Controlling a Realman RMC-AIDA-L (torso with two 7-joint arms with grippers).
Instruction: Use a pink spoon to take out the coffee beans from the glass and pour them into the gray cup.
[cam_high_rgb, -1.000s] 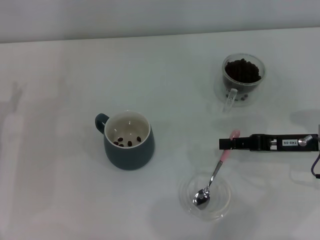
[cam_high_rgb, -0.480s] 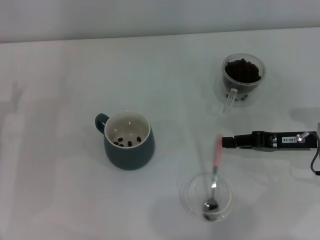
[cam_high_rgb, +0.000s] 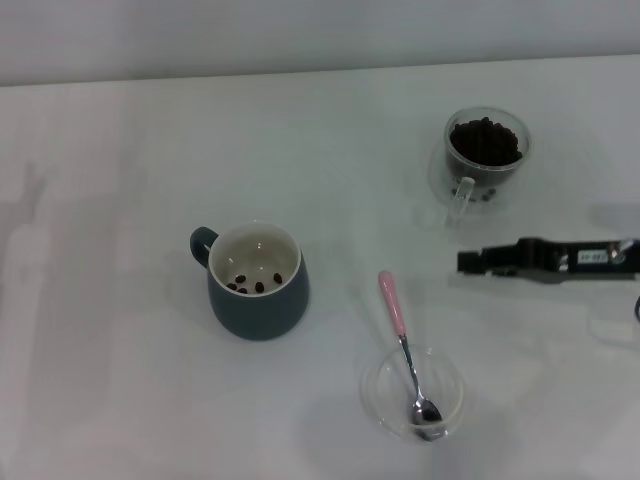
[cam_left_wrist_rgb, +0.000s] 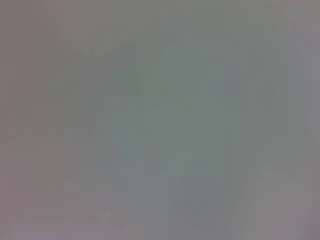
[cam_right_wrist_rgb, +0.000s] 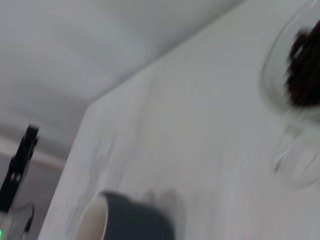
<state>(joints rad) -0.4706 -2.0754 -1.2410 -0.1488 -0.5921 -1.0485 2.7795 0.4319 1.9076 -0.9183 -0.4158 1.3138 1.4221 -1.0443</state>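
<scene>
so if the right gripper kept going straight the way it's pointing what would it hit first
The right gripper points toward the robot's left, so its line crosses bare table just beyond the pink spoon handle tip. Next comes the gray cup, though height is unclear and it might pass over.

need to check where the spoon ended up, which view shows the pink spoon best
The head view. There the whole pink spoon shows, its bowl in the shallow clear dish and its handle leaning out over the rim toward the gray cup. The right wrist view shows no spoon; the left wrist view shows nothing recognisable.
</scene>
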